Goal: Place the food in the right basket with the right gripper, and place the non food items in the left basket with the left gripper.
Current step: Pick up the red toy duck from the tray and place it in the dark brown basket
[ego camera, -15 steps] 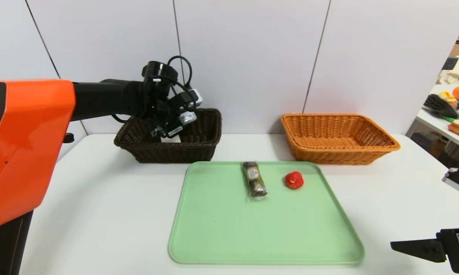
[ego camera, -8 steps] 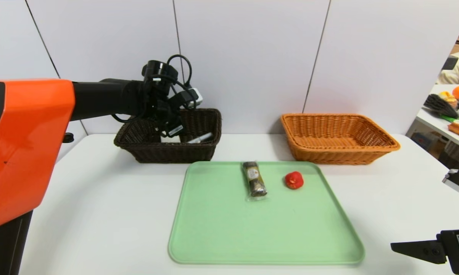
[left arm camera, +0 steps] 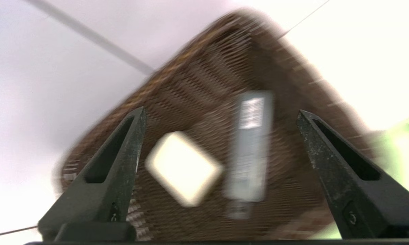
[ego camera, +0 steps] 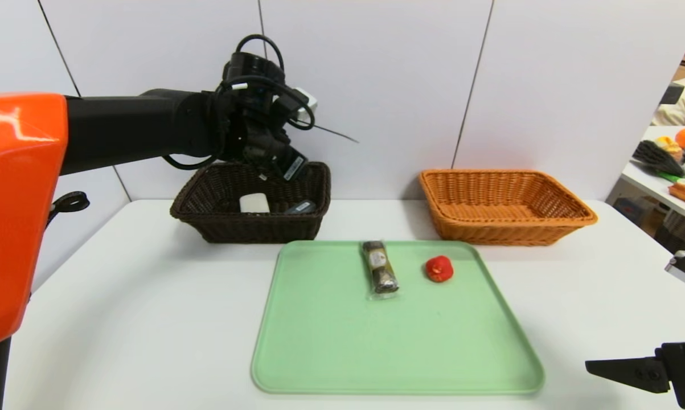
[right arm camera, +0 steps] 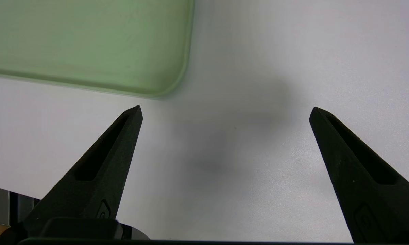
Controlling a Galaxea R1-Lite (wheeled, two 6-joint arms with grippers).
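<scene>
Left gripper (left arm camera: 221,114): hanging above the dark brown basket (ego camera: 205,219), jaws spread wide and holding nothing

Dark brown basket: holding the white block (ego camera: 254,203) and the grey case (ego camera: 300,207), lying side by side

Step in hand: I'd say a non-food drop is finishing

Red duck (ego camera: 438,268): sitting on the green tray (ego camera: 319,353), apart from the snack roll (ego camera: 380,274)

Next move: probably the left gripper reaching for the duck

Right gripper (right arm camera: 224,112): idling low over the table (ego camera: 148,319) beside the tray's corner, jaws wide, empty

Orange basket (ego camera: 462,228): waiting for the snack roll
</scene>
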